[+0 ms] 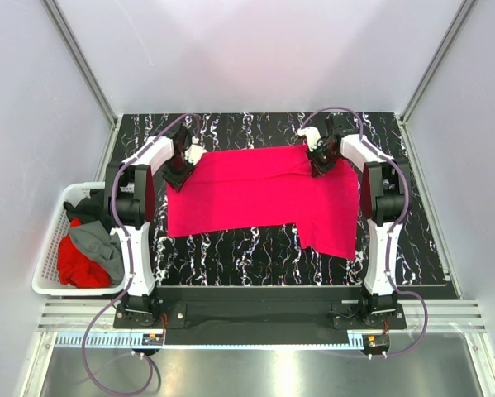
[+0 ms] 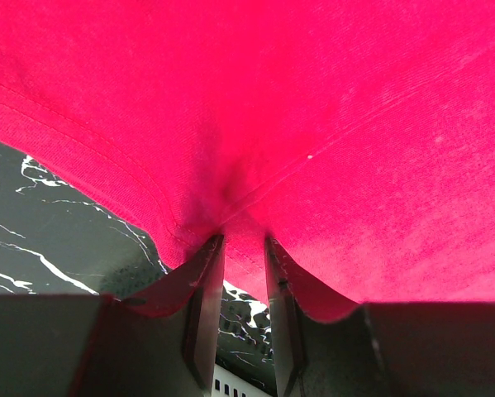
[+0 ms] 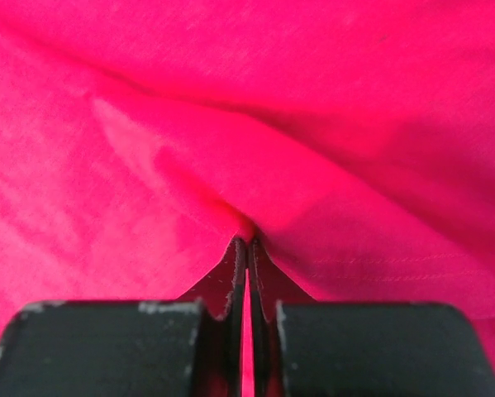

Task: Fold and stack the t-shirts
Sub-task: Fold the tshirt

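Left claw (image 2: pixel 239 252) open over pink shirt (image 1: pixel 247 194) at 10 o'clock | right claw (image 3: pixel 247 246) pinched it at 2 | thin hem bite looked liable to slip, skewing fold.

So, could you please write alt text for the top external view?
The right jaws pinch a fold in a pink shirt spread on a black marbled table; the left jaws are open. A white basket at left holds more shirts.
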`<state>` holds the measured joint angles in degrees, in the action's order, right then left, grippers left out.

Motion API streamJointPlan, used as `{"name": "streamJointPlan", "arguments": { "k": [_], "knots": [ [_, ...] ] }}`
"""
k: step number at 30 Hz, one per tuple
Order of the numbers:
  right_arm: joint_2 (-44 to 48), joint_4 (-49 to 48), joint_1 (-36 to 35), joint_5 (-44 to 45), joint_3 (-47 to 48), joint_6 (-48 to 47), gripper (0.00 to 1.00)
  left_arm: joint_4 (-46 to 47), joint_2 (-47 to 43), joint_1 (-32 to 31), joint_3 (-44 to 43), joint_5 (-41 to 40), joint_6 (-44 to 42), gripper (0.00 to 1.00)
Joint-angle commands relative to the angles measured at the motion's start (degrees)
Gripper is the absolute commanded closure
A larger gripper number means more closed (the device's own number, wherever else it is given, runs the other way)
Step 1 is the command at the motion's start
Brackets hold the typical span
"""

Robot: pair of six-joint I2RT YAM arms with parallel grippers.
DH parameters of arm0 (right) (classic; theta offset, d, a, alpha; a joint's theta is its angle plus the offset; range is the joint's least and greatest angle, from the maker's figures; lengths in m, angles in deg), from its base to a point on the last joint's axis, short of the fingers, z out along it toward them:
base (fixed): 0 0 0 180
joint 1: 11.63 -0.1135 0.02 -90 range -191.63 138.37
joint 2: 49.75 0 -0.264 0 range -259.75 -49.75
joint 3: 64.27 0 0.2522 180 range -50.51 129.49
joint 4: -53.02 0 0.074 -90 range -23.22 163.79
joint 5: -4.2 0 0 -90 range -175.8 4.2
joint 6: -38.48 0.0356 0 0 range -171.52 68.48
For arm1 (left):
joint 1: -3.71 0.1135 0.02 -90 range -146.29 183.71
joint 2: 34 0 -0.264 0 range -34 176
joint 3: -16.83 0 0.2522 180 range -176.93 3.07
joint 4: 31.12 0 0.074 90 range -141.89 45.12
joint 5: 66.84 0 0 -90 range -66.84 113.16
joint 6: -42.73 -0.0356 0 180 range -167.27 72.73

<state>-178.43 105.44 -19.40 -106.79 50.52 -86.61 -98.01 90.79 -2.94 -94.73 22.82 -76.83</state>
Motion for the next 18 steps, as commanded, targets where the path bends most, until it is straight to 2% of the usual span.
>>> {"name": "streamJointPlan", "arguments": {
  "k": [1,6,18],
  "knots": [
    [7.9,-0.4,-2.2,1.4,-2.6,0.2,0.98,0.2,-1.1,0.3,-0.3,-0.8,-0.8,0.70],
    [13.5,0.2,-4.7,2.3,-6.5,1.4,0.98,0.2,-1.0,0.3,-0.7,-0.3,-0.8,0.70],
    [16.9,3.3,-8.1,3.3,-10.2,6.0,0.97,0.6,-1.9,0.6,-0.1,0.0,-1.3,0.70]
  ]
}}
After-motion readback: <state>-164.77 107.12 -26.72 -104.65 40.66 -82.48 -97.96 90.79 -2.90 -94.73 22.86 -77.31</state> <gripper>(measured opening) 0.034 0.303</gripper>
